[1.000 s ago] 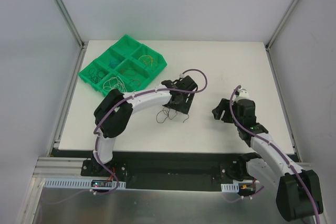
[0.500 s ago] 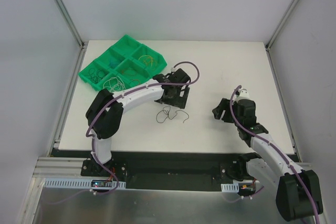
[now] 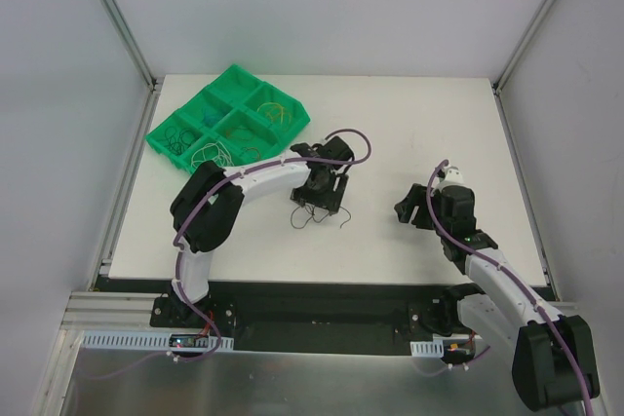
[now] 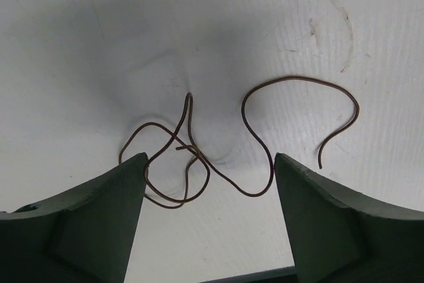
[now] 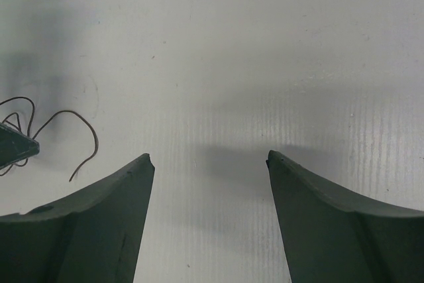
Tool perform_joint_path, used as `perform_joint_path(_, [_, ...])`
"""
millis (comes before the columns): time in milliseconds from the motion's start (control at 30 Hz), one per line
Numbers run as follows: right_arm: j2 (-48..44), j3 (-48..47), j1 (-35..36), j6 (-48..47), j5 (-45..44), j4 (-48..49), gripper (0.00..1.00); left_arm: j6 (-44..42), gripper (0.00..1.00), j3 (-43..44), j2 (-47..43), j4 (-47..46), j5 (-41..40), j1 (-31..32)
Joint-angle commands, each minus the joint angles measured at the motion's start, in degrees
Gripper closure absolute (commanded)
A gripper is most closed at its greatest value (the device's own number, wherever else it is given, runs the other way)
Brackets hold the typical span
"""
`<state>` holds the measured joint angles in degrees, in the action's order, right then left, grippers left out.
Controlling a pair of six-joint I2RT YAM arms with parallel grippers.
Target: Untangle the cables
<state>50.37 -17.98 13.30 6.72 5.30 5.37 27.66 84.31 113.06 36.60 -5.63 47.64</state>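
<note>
A thin dark brown cable (image 3: 320,214) lies in loose tangled loops on the white table; in the left wrist view the cable (image 4: 246,127) shows a knot of loops on the left and one long curl on the right. My left gripper (image 3: 320,194) hovers just above it, open and empty, its fingertips (image 4: 136,164) framing the loops. My right gripper (image 3: 408,211) is open and empty over bare table to the right. In the right wrist view the cable (image 5: 63,116) lies far left.
A green compartment tray (image 3: 228,122) holding several coiled wires sits at the table's back left. The table's front edge (image 3: 322,283) runs just ahead of the arm bases.
My left gripper moved back to the left, then came forward and down over the cable tangle. The cable and the right arm stayed where they were.
</note>
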Motion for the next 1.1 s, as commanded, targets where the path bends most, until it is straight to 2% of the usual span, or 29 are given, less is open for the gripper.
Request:
perform_joint_path(0, [-0.01, -0.04, -0.47, 0.49, -0.20, 2.55, 0.27, -1.55, 0.36, -0.47, -0.82, 0.49, 1.59, 0.18])
perform_joint_path(33, [0.08, -0.13, -0.38, 0.49, -0.20, 2.54, 0.27, -1.73, 0.45, -0.55, -1.08, 0.32, 1.41, 0.18])
perform_joint_path(133, [0.08, -0.04, -0.47, 0.49, -0.20, 2.63, 0.27, -2.61, 0.64, -0.20, -0.82, -0.04, 1.32, 0.26])
perform_joint_path(367, [-0.71, 0.22, -0.47, 0.57, -0.38, 2.63, 0.28, -5.42, 1.00, 3.04, -1.25, -0.91, 0.71, -0.35])
perform_joint_path(567, [-0.62, 0.31, -0.47, 0.66, -0.47, 2.81, 0.28, -6.66, 1.00, 7.52, -4.33, -4.43, 1.05, -5.61])
perform_joint_path(733, [-0.36, 0.31, -0.55, 0.75, -0.82, 2.81, 0.28, -5.51, 1.00, 12.88, -6.53, -9.26, 5.27, -14.31])
perform_joint_path(933, [0.52, 0.05, -0.47, 0.84, -0.91, 3.07, 0.28, -4.37, 1.00, 25.80, -2.85, -11.98, 9.84, -24.86])
perform_joint_path(1067, [1.83, -0.48, -0.47, 0.93, -1.26, 2.90, 0.28, -1.21, 1.00, 31.78, 2.07, -17.51, 16.86, -32.50])
